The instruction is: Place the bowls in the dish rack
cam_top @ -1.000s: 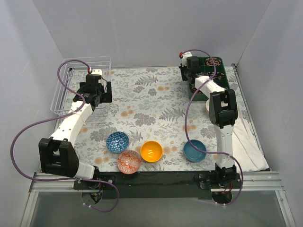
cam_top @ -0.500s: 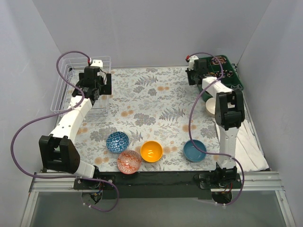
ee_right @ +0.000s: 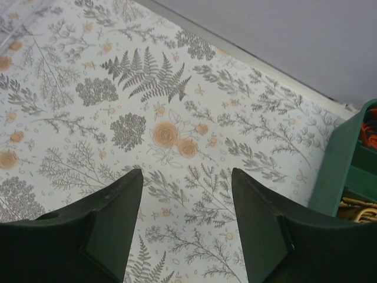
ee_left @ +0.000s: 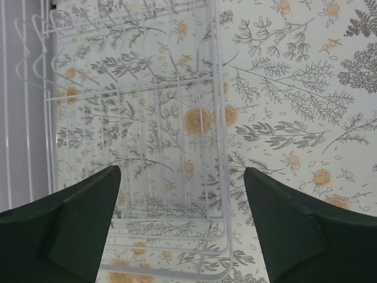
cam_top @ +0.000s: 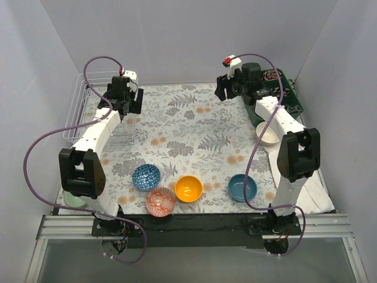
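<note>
Four bowls sit near the front edge: blue-patterned (cam_top: 146, 177), red-and-white (cam_top: 161, 201), orange-yellow (cam_top: 188, 188) and plain blue (cam_top: 242, 187). A cream bowl (cam_top: 268, 134) lies at the right, beside my right arm. A pale mint bowl (cam_top: 72, 200) peeks out behind the left arm's base. The white wire dish rack (cam_top: 88, 112) (ee_left: 135, 118) stands at the back left with no bowl in it. My left gripper (cam_top: 122, 106) (ee_left: 182, 177) hovers open over the rack's right edge. My right gripper (cam_top: 224, 91) (ee_right: 187, 177) hangs open over bare floral cloth at the back, holding nothing.
A dark green compartmented tray (cam_top: 285, 88) (ee_right: 347, 165) of small items stands in the back right corner, just right of my right gripper. A white cloth (cam_top: 306, 171) lies along the right edge. Grey walls close in the back and sides.
My right gripper has opened and swung left off the green tray, which now sits farther right; the cream bowl is uncovered. My left arm has reached farther back along the rack.
</note>
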### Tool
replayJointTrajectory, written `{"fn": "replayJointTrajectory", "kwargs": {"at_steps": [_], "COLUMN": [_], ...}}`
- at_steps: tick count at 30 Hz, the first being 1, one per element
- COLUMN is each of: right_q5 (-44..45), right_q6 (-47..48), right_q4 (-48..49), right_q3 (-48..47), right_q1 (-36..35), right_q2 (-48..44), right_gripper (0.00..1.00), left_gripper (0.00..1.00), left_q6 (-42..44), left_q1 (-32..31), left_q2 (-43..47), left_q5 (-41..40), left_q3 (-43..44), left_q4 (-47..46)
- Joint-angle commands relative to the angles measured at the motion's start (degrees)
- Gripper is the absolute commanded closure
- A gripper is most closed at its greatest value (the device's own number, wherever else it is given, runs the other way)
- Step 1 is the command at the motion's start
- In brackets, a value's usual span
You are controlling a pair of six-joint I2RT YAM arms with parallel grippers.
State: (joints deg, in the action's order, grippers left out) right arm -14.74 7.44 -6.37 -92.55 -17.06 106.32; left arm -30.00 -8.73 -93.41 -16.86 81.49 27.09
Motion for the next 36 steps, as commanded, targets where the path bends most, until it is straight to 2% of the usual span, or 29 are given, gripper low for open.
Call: {"fn": "replayJointTrajectory", "kwargs": {"at_steps": [1,4,10,11,15,17,18,21,30,36], "right_q5": [0.6,0.9,3.2,3.4,3.5,3.9,4.1,4.8,6.6,6.7], "right_q6": [-0.5,-0.2,0.7,0.7,0.4,0.6,0.8,1.3,3.8,4.9], "right_q4": [-1.9,-2.7,-2.7,-2.4,-1.8,-1.5,-1.3,-1.4,-1.8,-2.9], "right_q3": [2.0,2.9,6.6,7.1,9.8,10.7,11.0,11.8,14.8,16.2], "right_q1": [0.3,0.3,0.3,0.3,0.4,0.4,0.3,0.4,1.9,4.5], "right_q2": [-3.2,-4.8,-8.8,-9.1,-10.7,-11.4,-11.6,-12.1,-14.6,-17.1], "right_gripper": [0.31,0.31,0.32,0.32,0.32,0.32,0.33,0.33,0.33,0.33], "left_gripper": [0.16,0.18,0.32,0.37,0.69,0.76,0.88,1.00,1.00,1.00], "left_q6": [-1.6,-2.1,-5.2,-5.1,-5.1,-5.7,-5.9,-7.2,-10.9,-15.1], "left_q1": [0.1,0.1,-0.5,-0.6,-0.8,-0.8,-0.9,-1.6,-12.0,-19.6], "left_q2": [-1.7,-4.1,-8.9,-9.4,-10.7,-11.1,-11.3,-11.0,-12.1,-17.3], "left_q5": [2.3,2.2,3.8,3.8,4.0,3.9,4.3,5.3,4.8,4.8], "left_q3": [2.0,2.1,5.0,5.3,5.3,5.3,5.6,5.9,6.7,13.5], "left_q4": [1.4,1.3,1.9,2.3,3.4,4.2,4.6,5.6,7.1,7.5]}}
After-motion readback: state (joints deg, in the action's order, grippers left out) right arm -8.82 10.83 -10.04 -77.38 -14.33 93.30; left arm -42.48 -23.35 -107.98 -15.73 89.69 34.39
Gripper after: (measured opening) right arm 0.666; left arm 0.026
